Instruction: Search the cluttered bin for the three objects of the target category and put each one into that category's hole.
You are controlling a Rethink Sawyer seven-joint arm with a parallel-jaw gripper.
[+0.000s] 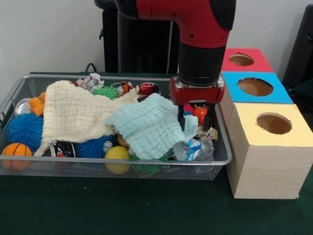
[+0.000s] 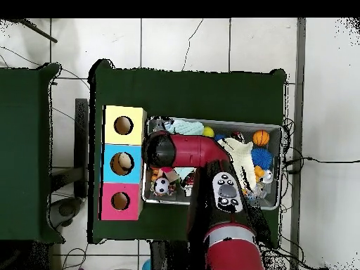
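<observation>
Below the gripper, just nearer the bin's front rim, lies a crumpled clear bottle; finger state unclear.

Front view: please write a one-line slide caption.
Red and black arm lowered into silver wire-mesh bin of toys and cloths, beside three wooden boxes.

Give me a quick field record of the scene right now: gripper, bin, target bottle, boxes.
gripper: low in the right end of the bin, fingers unclear
bin: wire mesh, cluttered with balls and two cloths
bottle: clear crumpled plastic with blue-white label, front right corner, partly under the pale green cloth
blue box hole: middle of three boxes
</observation>
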